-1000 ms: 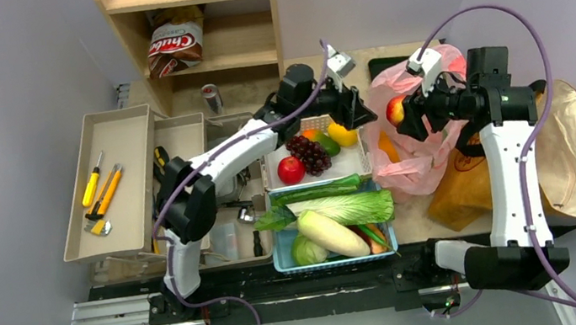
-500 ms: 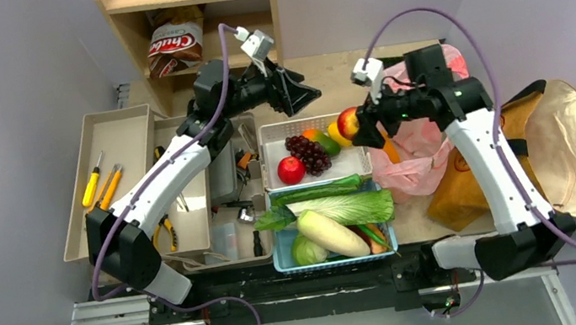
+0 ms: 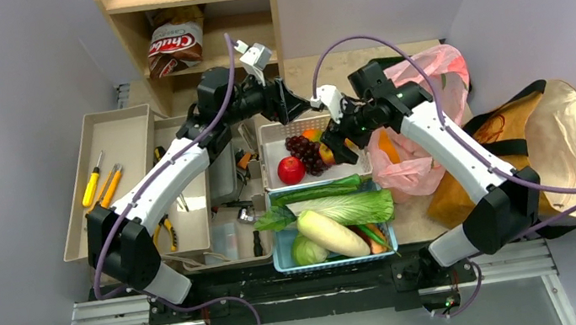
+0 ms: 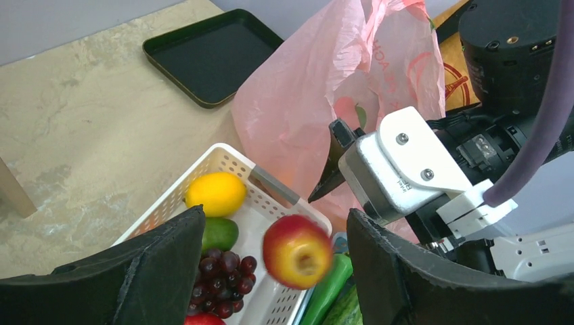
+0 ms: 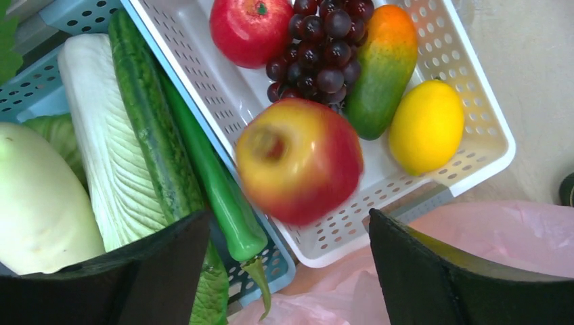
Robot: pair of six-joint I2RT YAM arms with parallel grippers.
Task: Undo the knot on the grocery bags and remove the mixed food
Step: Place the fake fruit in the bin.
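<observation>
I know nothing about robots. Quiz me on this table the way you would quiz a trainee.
1. True or false: the left gripper is open and empty.
2. Which fruit shows, ungripped, between the right gripper's open fingers? A apple B banana C pear
3. Fill in: the white daikon lies in the ___ basket.
Key: 1 true; 2 A; 3 blue.

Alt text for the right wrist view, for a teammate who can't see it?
A blurred red-yellow apple is loose between the open fingers of the right gripper, above a white basket holding a red apple and dark grapes. A blue basket with cucumber and cabbage lies left, a pink bag below.
</observation>
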